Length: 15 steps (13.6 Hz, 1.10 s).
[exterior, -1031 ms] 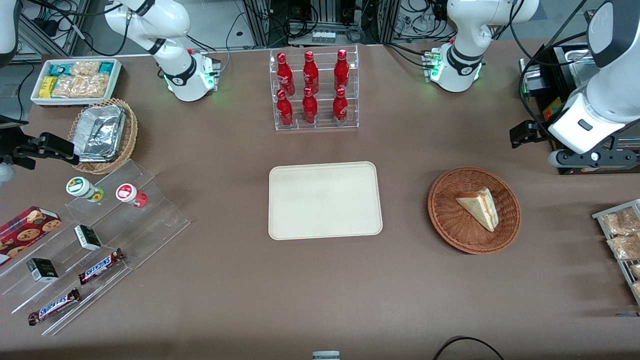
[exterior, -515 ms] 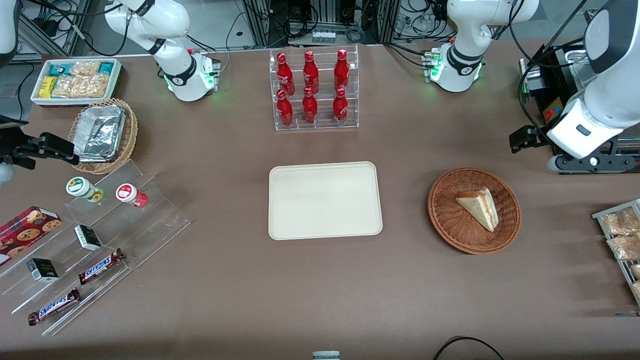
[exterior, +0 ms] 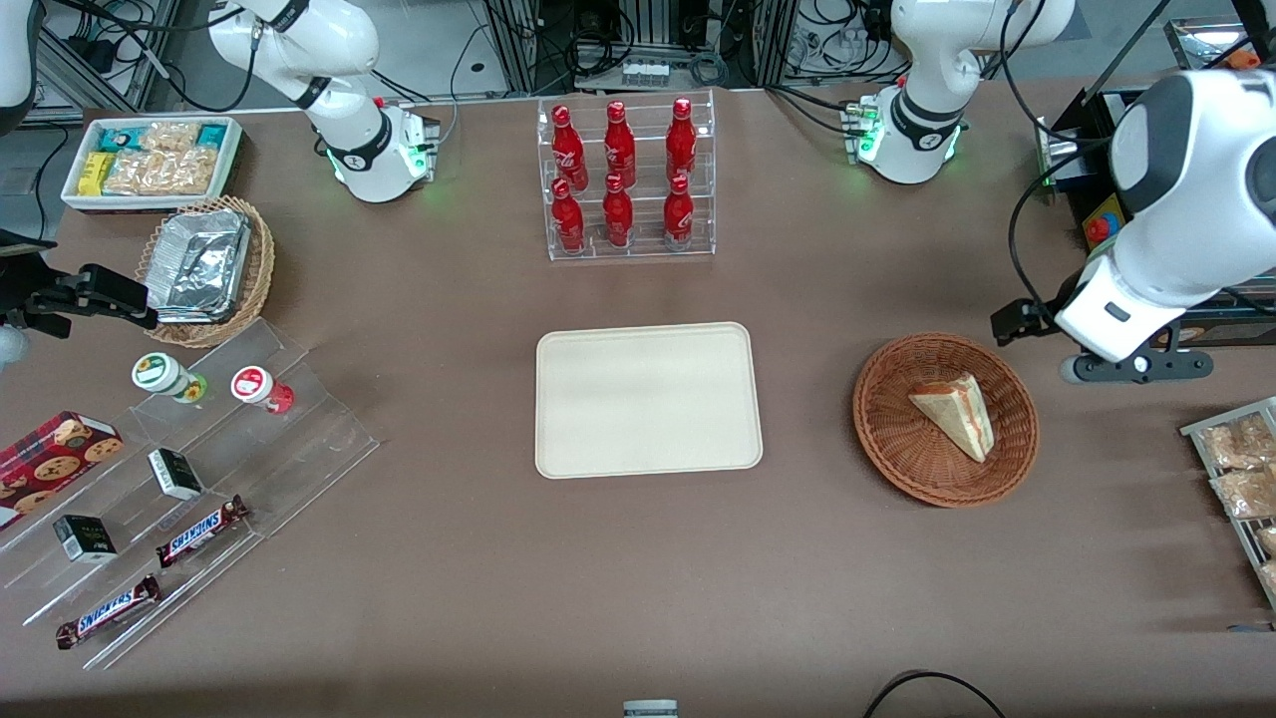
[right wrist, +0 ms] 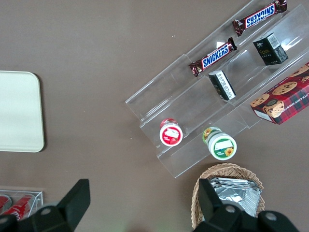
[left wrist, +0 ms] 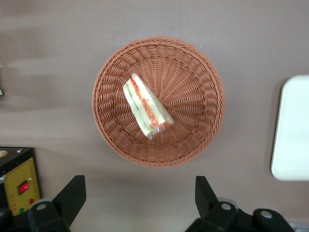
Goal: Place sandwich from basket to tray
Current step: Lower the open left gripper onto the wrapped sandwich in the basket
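The sandwich (exterior: 955,414), a pale wedge with red and green filling, lies in the round reddish-brown basket (exterior: 897,439); it also shows in the left wrist view as the sandwich (left wrist: 145,105) in the basket (left wrist: 198,96). The cream tray (exterior: 648,399) lies bare at mid-table, beside the basket toward the parked arm's end, and only an edge of the tray (left wrist: 292,130) shows in the left wrist view. My left gripper (exterior: 1134,367) hangs above the table beside the basket, toward the working arm's end. In the wrist view the gripper (left wrist: 137,193) is open wide with bare table between its fingers.
A clear rack of red bottles (exterior: 623,179) stands farther from the front camera than the tray. A wire rack of wrapped pastries (exterior: 1241,479) sits at the working arm's table edge. A black box with a yellow panel (left wrist: 17,181) lies close by the gripper.
The left arm has swung toward the basket and nearer to the front camera, and its gripper now hangs close beside the basket's rim. Sandwich, basket and tray have not moved.
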### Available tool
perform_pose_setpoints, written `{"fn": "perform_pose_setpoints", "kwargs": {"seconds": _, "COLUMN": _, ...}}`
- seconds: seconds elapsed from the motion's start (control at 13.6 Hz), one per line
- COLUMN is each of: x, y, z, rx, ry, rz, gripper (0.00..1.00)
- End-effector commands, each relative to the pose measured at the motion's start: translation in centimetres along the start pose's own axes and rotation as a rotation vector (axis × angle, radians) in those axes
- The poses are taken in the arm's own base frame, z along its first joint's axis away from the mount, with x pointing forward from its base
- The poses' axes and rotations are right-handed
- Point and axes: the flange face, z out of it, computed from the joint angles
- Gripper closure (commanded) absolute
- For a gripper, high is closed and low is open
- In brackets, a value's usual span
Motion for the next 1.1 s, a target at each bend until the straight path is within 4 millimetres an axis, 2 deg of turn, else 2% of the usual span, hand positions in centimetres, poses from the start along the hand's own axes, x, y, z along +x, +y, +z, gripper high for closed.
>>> {"fn": "perform_pose_setpoints", "kwargs": {"seconds": 0.0, "x": -0.1, "y": 0.1, "z": 2.7, "rx": 0.004, "ry": 0.028, "rz": -0.074, "gripper": 0.00}}
{"fn": "perform_pose_setpoints", "kwargs": {"seconds": 0.15, "x": 0.9, "y": -0.5, "z": 4.9, "rx": 0.000, "ry": 0.009, "rz": -0.168, "gripper": 0.00}}
{"fn": "perform_pose_setpoints", "kwargs": {"seconds": 0.37, "x": 1.4, "y": -0.3, "z": 6.4, "rx": 0.002, "ry": 0.008, "rz": -0.276, "gripper": 0.00}}
{"fn": "perform_pose_setpoints", "kwargs": {"seconds": 0.59, "x": 1.4, "y": -0.1, "z": 9.0, "rx": -0.011, "ry": 0.032, "rz": -0.410, "gripper": 0.00}}
{"fn": "perform_pose_setpoints", "kwargs": {"seconds": 1.03, "x": 1.1, "y": 0.1, "z": 13.9, "rx": -0.036, "ry": 0.065, "rz": -0.550, "gripper": 0.00}}
